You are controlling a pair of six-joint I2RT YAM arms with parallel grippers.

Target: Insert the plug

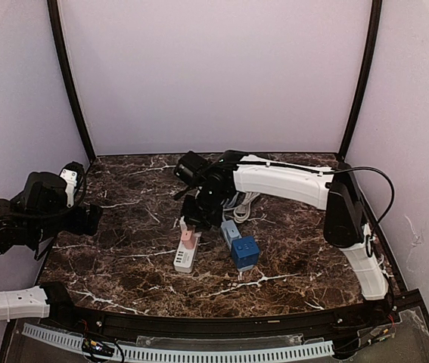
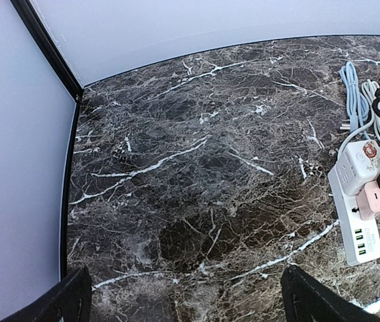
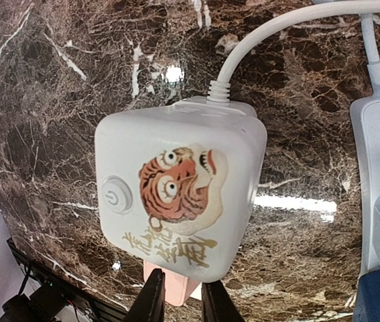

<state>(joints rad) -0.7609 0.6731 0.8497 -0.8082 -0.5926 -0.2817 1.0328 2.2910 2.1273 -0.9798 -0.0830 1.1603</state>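
Right fingers (image 3: 151,302) nearly shut and empty by pink plug (image 3: 176,285) on white power strip (image 1: 184,261).

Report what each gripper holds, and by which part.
Right gripper: nearly shut, holding nothing, by the pink plug, right beside the white tiger cube. Left gripper: open, holding nothing.

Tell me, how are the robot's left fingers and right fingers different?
The left fingers are spread wide and empty; the right fingers are nearly shut and empty, by the pink plug. The left fingers hang over plain table; the right fingers sit at the white power strip. Both pairs are black.
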